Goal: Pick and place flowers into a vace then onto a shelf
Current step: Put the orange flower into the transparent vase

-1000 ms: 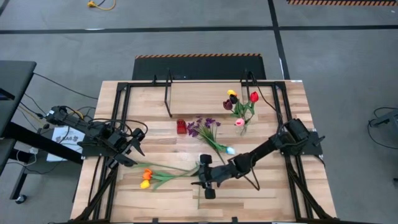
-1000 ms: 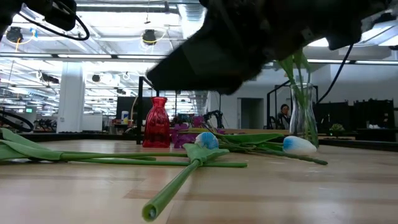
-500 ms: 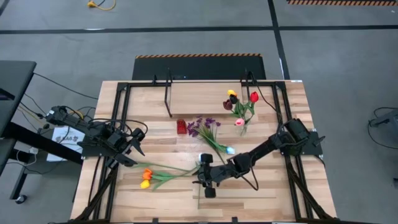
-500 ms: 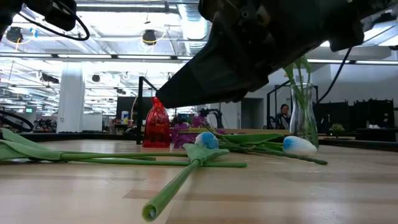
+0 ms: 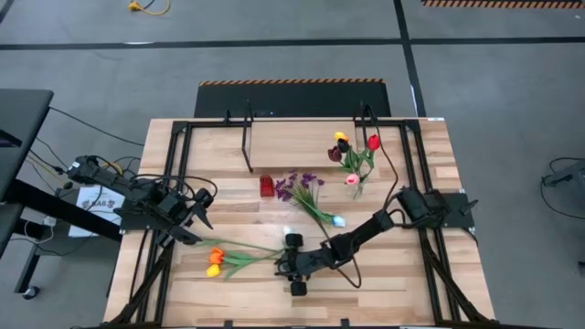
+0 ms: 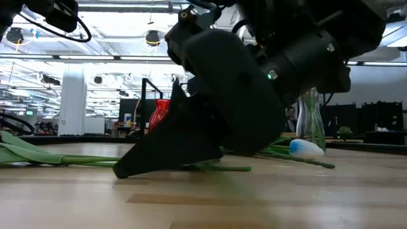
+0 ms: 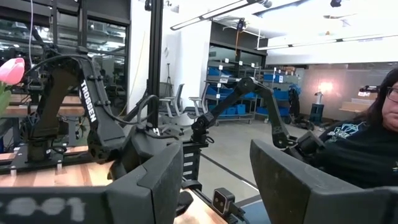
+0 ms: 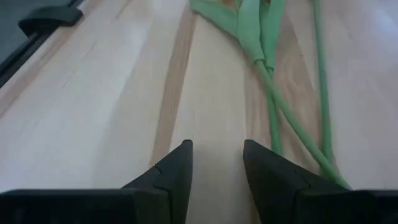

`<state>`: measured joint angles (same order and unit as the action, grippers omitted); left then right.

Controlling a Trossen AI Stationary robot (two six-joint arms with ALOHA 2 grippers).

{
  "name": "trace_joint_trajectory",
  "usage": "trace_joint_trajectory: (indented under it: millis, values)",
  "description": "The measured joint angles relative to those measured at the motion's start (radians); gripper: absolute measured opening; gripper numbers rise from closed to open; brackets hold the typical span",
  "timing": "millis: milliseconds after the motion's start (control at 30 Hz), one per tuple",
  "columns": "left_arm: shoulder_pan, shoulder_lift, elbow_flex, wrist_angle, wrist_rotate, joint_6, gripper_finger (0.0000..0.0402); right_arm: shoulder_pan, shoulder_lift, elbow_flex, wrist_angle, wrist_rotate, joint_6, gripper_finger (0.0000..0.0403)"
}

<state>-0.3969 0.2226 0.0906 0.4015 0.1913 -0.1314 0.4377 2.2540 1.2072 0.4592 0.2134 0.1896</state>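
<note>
**A:** Where was the right claw (image 5: 292, 265)?

**B:** It was low over the wooden counter (image 5: 420, 292), near the front edge. Its two fingers (image 8: 173, 168) stood a little apart with bare wood between them. They held nothing.

**A:** Was it near any flowers?

**B:** Yes. Two tulips, one orange (image 5: 217, 255) and one yellow (image 5: 212, 270), lay flat on the counter. Their green stems (image 8: 292, 121) ran just beside the claw. I could not tell if a finger touched a stem.

**A:** And the left claw (image 5: 203, 208)?

**B:** It hung by the left edge of the counter, well apart from the flowers. Its fingers (image 7: 292, 171) were apart too, with nothing in them.

**A:** Where were the other flowers?

**B:** A glass vase (image 5: 356, 189) stood near the back right. It held red, yellow, pink and dark tulips (image 5: 352, 153). A purple sprig (image 5: 297, 187) and a white tulip (image 5: 339, 220) lay in the middle. A small red vase (image 5: 266, 186) stood just beside the sprig. The shelf (image 5: 292, 137) stood at the back of the counter.
</note>
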Motion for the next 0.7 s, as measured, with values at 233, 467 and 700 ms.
trace_joint_trajectory:
  millis: [233, 467, 700]
  values:
    - [0.0, 0.0, 0.0, -0.001, -0.002, -0.002, 0.0177, -0.006, 0.025, 0.058, -0.058, -0.01, -0.008, 0.0136]
    - [0.0, 0.0, 0.0, -0.002, -0.005, -0.003, 0.0177, 0.008, -0.016, 0.052, -0.134, 0.059, -0.065, 0.0133]
    - [0.0, 0.0, 0.0, -0.002, -0.006, -0.003, 0.0177, 0.019, -0.031, 0.052, -0.174, 0.129, -0.067, 0.0117]
